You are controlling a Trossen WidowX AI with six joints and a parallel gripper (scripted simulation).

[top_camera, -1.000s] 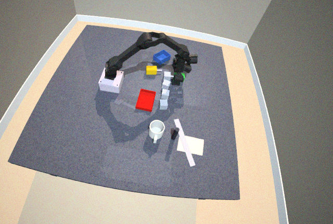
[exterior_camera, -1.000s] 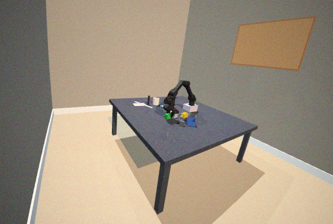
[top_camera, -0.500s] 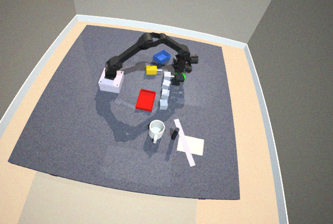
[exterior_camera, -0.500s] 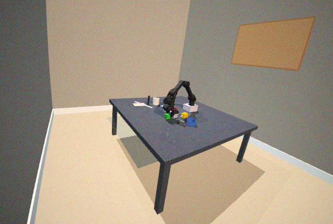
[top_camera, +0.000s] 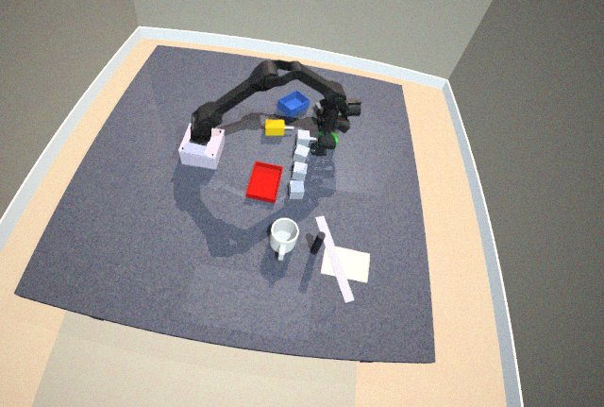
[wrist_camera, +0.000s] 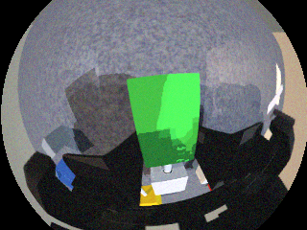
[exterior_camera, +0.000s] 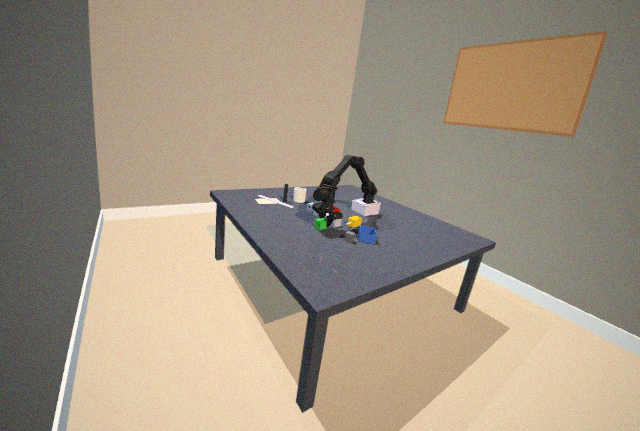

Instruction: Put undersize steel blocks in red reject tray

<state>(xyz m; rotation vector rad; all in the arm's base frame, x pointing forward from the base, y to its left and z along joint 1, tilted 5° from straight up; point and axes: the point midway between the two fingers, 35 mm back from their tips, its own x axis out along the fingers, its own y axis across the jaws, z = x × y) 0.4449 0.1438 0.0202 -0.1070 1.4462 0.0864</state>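
Beside end block [top_camera: 303, 137] [exterior_camera: 337, 222] [wrist_camera: 169, 183]: gripper [top_camera: 319, 149] [exterior_camera: 328, 220] [wrist_camera: 169, 144] clamps green gauge [top_camera: 335, 139] [exterior_camera: 321, 223] [wrist_camera: 168, 117]; slight misalignment could jam pin or shove block.
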